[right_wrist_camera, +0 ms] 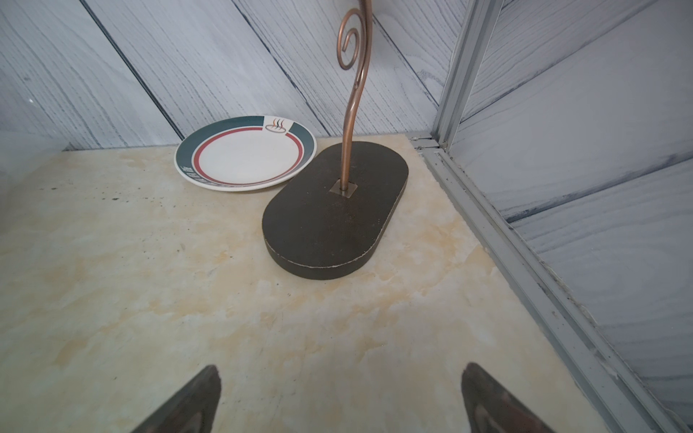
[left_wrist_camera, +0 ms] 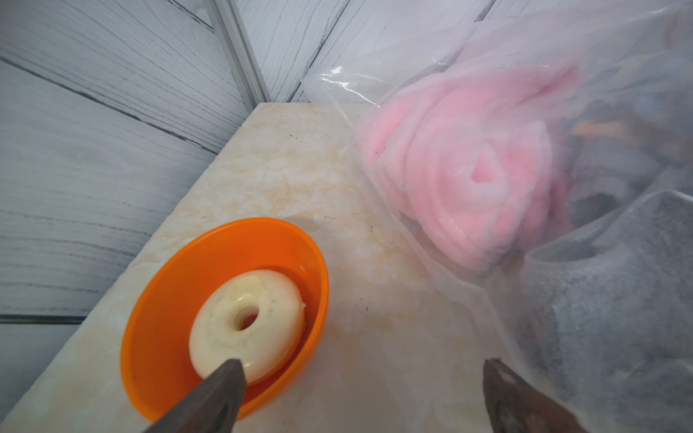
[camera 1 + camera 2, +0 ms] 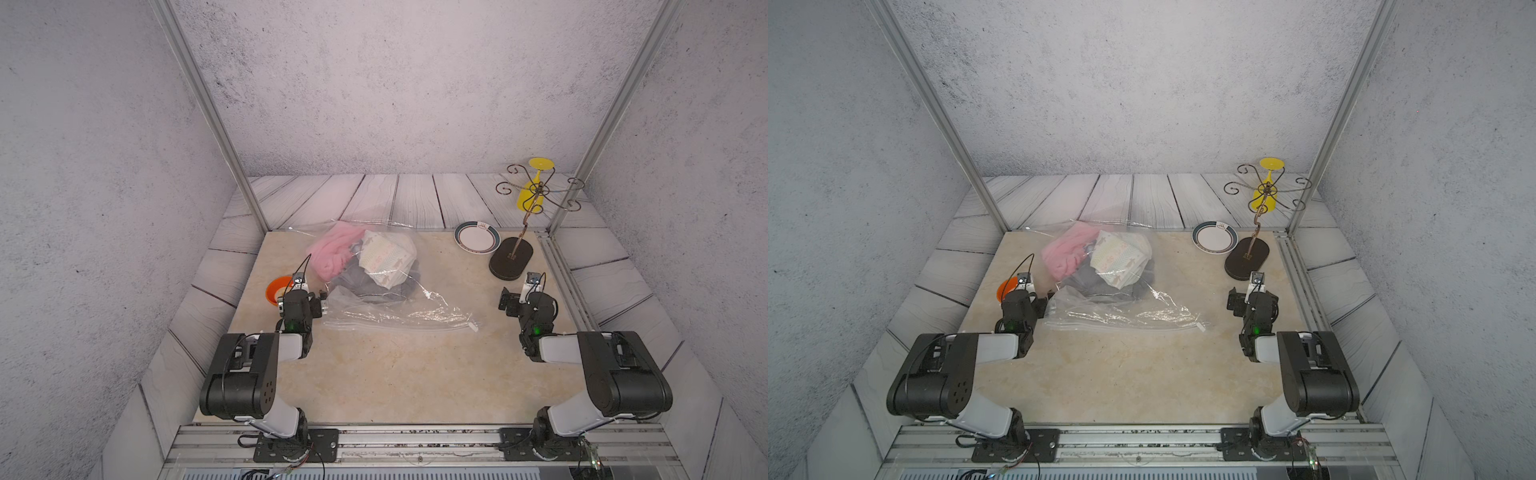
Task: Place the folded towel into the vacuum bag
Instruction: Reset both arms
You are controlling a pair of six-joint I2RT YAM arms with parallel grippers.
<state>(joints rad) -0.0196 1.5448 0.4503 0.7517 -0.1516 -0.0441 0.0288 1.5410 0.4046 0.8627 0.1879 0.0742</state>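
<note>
Vacuum bag point(image 3: 395, 309): lies left of centre on the table point(image 3: 395, 374), bulging at its far end; the zip edge runs along the near side, with the slider clip point(image 3: 473, 327) at its right end.
Bag contents: pink towel point(image 2: 461, 168) at far left, patterned cloth point(image 3: 386, 257) to its right, grey towel point(image 2: 618, 285) nearer. No cloth lies outside the bag.
Task status: judged done or nearly so. Whether the zip is sealed cannot be told.
Handling, bag: thin, limp, slippery film. Best pinched at the stiffer zip edge.
Handling, towels: soft, light and squashable. Best taken at a folded edge.
Left gripper point(image 2: 362, 371): fingers spread, holding nothing, just beside the bag's near left edge.
Right gripper point(image 1: 341, 371): fingers spread, holding nothing, over bare table at right.
Orange bowl point(image 2: 168, 285): holds one white ring point(image 2: 217, 330).
Plate point(image 1: 187, 150): nothing on it.
</note>
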